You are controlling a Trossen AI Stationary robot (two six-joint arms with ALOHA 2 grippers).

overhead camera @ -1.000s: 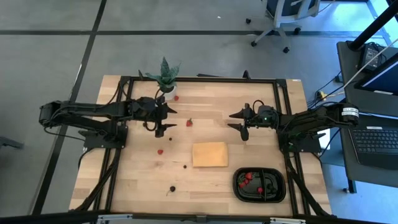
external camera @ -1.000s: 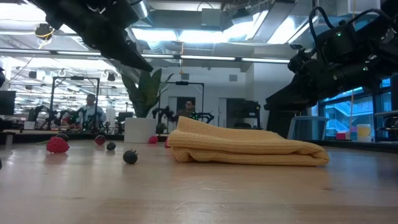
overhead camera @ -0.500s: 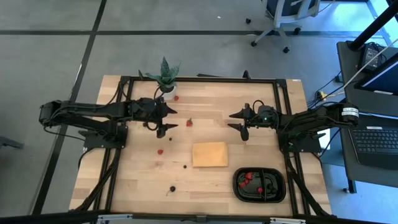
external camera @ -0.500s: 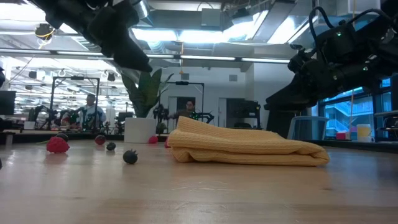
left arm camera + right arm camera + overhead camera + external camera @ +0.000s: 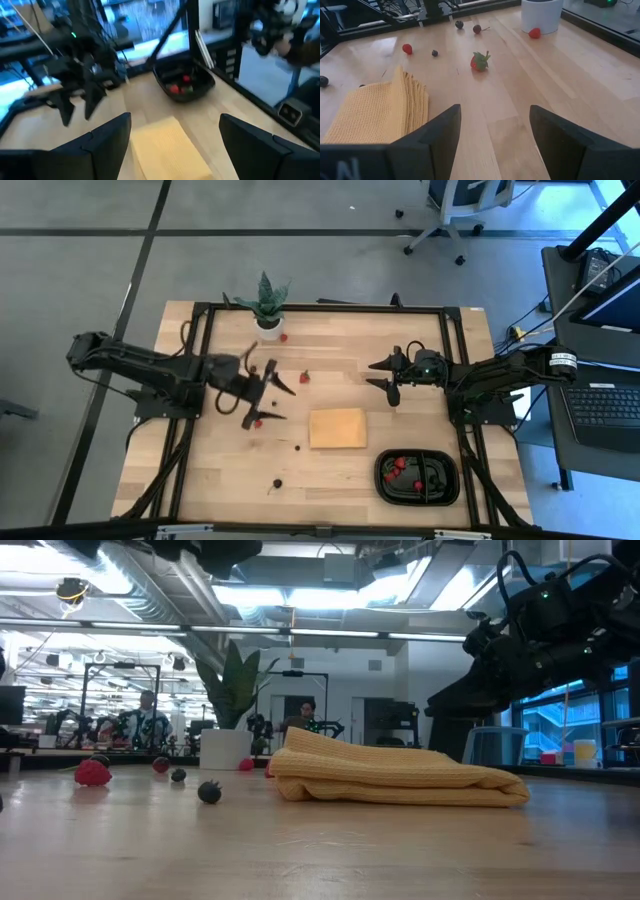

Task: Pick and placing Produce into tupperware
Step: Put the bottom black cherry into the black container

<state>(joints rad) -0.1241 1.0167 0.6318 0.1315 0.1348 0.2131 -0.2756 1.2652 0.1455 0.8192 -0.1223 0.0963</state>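
left end effector (image 5: 271, 401) spread over berry (image 5: 257, 423)

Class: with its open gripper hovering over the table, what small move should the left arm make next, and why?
Probably lower the left gripper onto the red berry lying loose just beside it. Its jaws are open and hold nothing, while the black tray already holds several berries.
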